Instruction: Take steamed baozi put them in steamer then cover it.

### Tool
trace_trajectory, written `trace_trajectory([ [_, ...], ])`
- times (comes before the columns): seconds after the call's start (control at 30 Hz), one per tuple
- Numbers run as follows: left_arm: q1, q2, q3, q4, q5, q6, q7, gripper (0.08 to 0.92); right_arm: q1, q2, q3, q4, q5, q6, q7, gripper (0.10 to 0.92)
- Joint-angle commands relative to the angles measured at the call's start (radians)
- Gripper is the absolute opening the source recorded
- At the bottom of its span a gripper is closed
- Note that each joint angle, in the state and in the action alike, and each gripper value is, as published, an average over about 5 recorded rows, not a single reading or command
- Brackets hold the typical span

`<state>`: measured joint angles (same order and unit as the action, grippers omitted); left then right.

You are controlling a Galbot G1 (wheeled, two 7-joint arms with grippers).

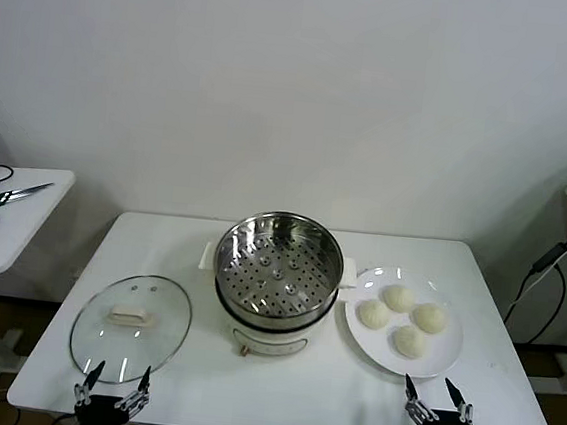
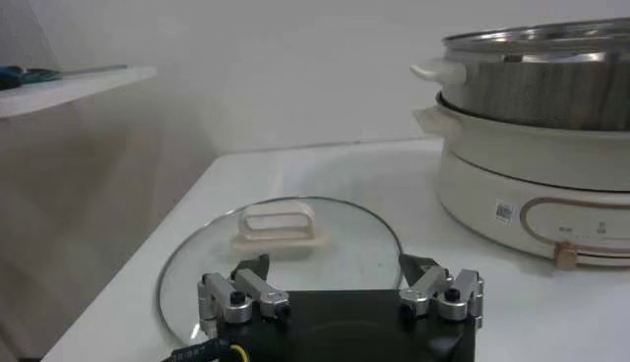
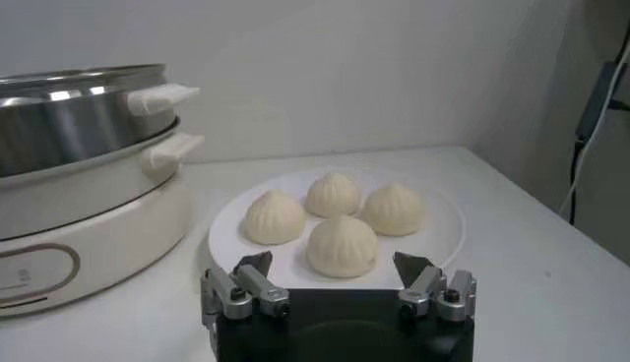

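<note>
Several cream-white baozi point(image 1: 403, 319) lie on a white plate point(image 1: 449, 354) right of the steamer point(image 1: 278, 272); they also show in the right wrist view point(image 3: 341, 245). The steel steamer pot stands open on its cream base at the table's middle, its perforated tray bare. The glass cover point(image 1: 131, 325) with its cream handle point(image 2: 279, 225) lies flat on the table to the left. My left gripper point(image 1: 113, 386) is open and empty at the front edge, just before the cover. My right gripper point(image 1: 438, 400) is open and empty at the front edge, just before the plate.
A side table point(image 1: 1, 226) at the far left holds scissors and a blue mouse. Cables hang by the wall at the right point(image 1: 549, 268). The steamer's side handles point(image 3: 162, 97) stick out toward the plate.
</note>
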<state>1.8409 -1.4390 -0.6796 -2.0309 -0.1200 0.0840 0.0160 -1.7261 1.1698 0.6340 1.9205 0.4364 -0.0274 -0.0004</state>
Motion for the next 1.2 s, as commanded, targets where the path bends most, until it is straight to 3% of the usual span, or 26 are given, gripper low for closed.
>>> trace_trajectory([
  [0.03,0.000,-0.001,0.000,-0.003,-0.001,0.004,0.001,0.823,0.020,0.000,0.009,0.005,-0.016,-0.032,-0.005,0.823],
  [0.23,-0.004,0.000,0.000,-0.017,-0.005,0.011,0.002,0.823,0.216,-0.127,0.025,0.002,-0.075,-0.168,0.004,0.823],
  [0.4,-0.011,0.002,0.001,-0.031,-0.011,0.017,0.002,0.823,0.529,-0.336,-0.084,-0.117,-0.099,-0.287,-0.055,0.823],
  [0.57,-0.013,0.003,0.005,-0.038,-0.007,0.020,0.004,0.823,0.817,-0.590,-0.353,-0.293,-0.208,-0.311,-0.303,0.823],
  [0.73,-0.013,0.001,0.006,-0.039,-0.002,0.024,0.004,0.823,1.173,-0.740,-0.724,-0.466,-0.303,-0.228,-0.609,0.823],
  [0.97,-0.009,-0.007,0.003,-0.040,0.004,0.024,0.005,0.823,1.814,-0.702,-1.358,-0.729,-0.358,0.005,-1.048,0.823],
  [1.2,0.000,-0.024,0.002,-0.038,0.015,0.015,0.002,0.823,2.198,-0.519,-1.776,-0.992,-0.335,0.114,-1.276,0.823],
])
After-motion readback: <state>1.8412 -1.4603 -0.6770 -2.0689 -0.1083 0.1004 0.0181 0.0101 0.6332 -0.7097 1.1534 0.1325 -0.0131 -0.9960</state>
